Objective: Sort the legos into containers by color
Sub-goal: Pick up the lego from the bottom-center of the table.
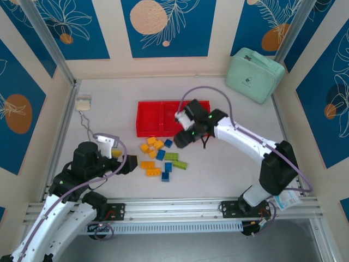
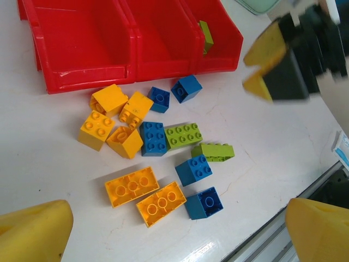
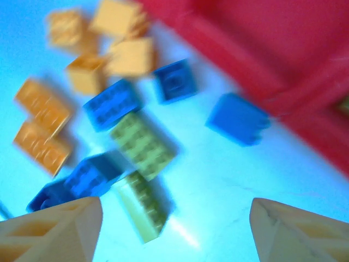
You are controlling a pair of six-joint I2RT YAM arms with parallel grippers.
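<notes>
Right gripper (image 1: 184, 136) and left gripper (image 1: 130, 165) both gape empty — legos (image 1: 161, 158) lie loose beside the tray (image 1: 148, 117); straddle a green lego (image 3: 143, 144) across its narrow sides, clear of blue neighbours (image 3: 112, 105)

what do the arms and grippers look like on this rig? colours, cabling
The left arm and right arm have glossy white link shells, black joint housings and a thin lilac cable looping alongside. The right arm's wrist carries small green indicator lights. The left gripper and right gripper are black with yellow-orange wedge-shaped jaws.
</notes>
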